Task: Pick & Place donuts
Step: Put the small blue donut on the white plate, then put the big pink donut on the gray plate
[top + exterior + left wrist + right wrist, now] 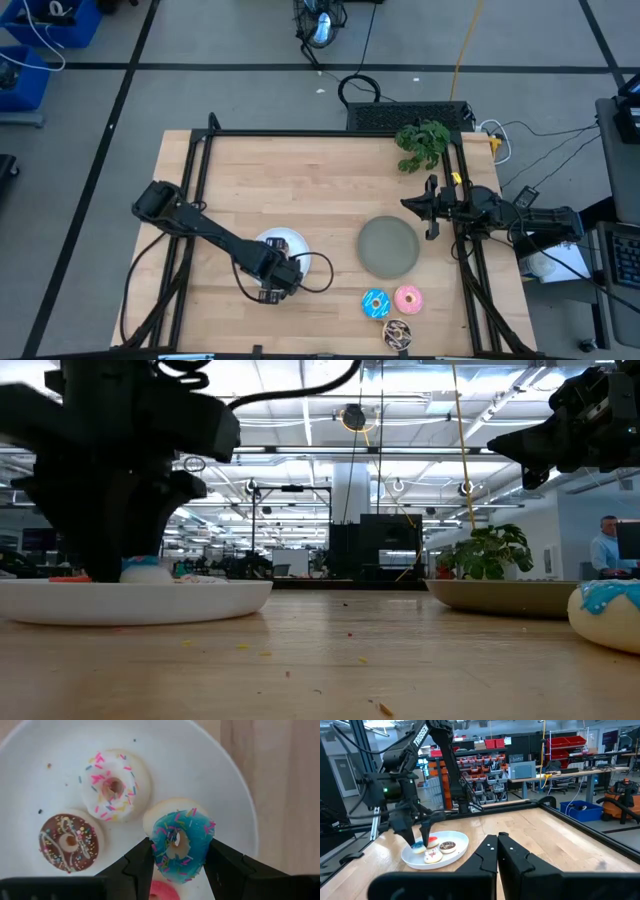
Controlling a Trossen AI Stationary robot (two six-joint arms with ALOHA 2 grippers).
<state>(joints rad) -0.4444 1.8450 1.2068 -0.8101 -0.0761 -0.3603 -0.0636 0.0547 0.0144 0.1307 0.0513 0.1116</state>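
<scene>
You found the left pincer (177, 862) grasping the small, light blue-iced sprinkled toy donut (181, 844) across its soft rim.

My left claw (177, 865) sits over the near plate (210, 765), fingers either side of one tiny donut (181, 845), which rests on the plate. Two more tiny donuts lie beside it in the same plate: one (114, 784) just behind, one (67, 841) off to its side. A fourth (164, 891) peeks out under my claw.

Second plate (388, 246) lies right of the first, well apart. Three larger donuts sit on the table (300, 170) before it, near the front edge: two side by side (376, 304) (408, 299), the third (397, 333) in front of them.

Plant (422, 143) at the far right corner. My right claw (431, 208) hangs just right of the second plate.
</scene>
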